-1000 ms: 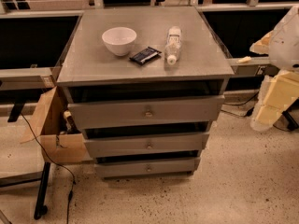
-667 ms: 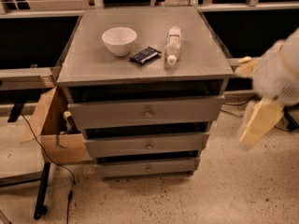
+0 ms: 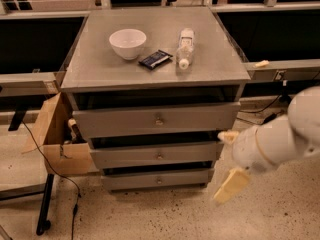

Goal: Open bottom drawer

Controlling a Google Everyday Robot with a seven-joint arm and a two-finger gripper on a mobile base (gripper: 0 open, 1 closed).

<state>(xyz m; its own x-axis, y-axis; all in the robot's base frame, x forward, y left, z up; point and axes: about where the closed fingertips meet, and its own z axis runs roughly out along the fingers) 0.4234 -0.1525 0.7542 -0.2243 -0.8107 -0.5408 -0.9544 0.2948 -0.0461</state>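
The bottom drawer is the lowest and narrowest grey front of the cabinet, pushed in, with a small brass knob at its centre. Above it sit the mid-sized drawer and the tallest drawer, both pushed in too. My gripper hangs on the white arm just off the cabinet's front right corner, level with the two lower drawers. Its pale yellow fingers stand apart, open, with nothing between them, and touch no drawer.
On the cabinet top lie a white bowl, a dark packet and a clear bottle on its side. A cardboard box presses against the cabinet's left side. A black stand leg and a cable cross the speckled floor at left.
The arm has swung in from the right edge, down and leftward, to the cabinet's front right corner. The drawers have not moved.
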